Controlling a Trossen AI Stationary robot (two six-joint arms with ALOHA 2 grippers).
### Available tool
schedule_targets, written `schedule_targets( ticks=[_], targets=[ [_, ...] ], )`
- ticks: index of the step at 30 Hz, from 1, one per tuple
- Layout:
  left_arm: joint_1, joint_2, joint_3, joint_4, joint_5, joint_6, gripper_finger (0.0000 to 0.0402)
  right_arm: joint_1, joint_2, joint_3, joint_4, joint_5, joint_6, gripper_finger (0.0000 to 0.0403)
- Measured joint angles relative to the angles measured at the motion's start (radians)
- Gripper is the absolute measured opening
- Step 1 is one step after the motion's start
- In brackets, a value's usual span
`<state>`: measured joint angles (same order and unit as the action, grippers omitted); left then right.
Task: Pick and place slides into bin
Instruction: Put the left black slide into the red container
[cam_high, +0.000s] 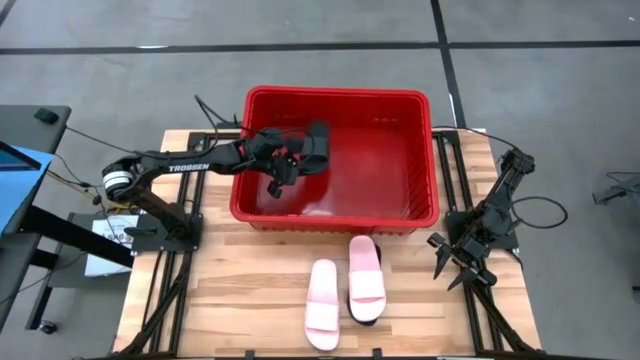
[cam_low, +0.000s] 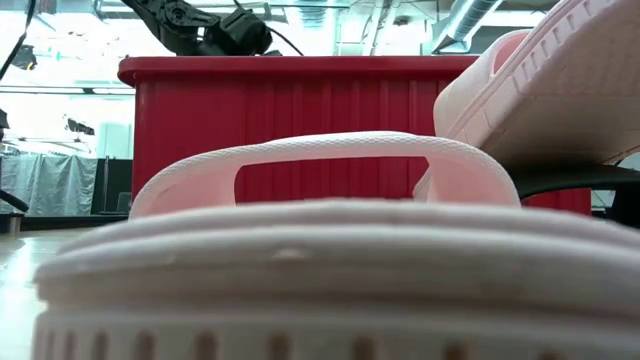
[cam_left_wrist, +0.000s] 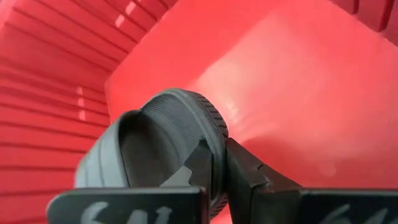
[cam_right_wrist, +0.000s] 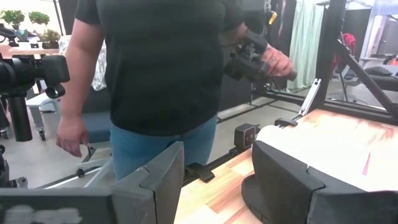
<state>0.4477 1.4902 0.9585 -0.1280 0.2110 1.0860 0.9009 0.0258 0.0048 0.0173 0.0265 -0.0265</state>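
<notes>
Left claw (cam_high: 300, 160) grips a black slide (cam_high: 315, 148) over the red bin (cam_high: 420, 205); wooden table (cam_high: 240, 290) below.

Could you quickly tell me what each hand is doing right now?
Left hand: closed on a black slide, above the bin.
Right hand: open, empty.

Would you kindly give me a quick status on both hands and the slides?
Left hand shut on black slide, above red bin. Right hand open, parked at table's right edge. Two pink slides on table, one atop another black slide. Nothing blocking.
</notes>
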Motion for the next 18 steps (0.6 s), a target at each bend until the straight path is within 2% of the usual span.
schedule_targets(
  ticks=[7,18],
  targets=[
    [-0.005,0.000,0.000,-0.014,-0.021,-0.069,0.0006,0.000,0.000,0.000,0.000,0.000,0.000,0.0184],
    [-0.043,0.060,-0.001,-0.053,-0.062,-0.026,0.0006,0.000,0.000,0.000,0.000,0.000,0.000,0.0184]
  ],
)
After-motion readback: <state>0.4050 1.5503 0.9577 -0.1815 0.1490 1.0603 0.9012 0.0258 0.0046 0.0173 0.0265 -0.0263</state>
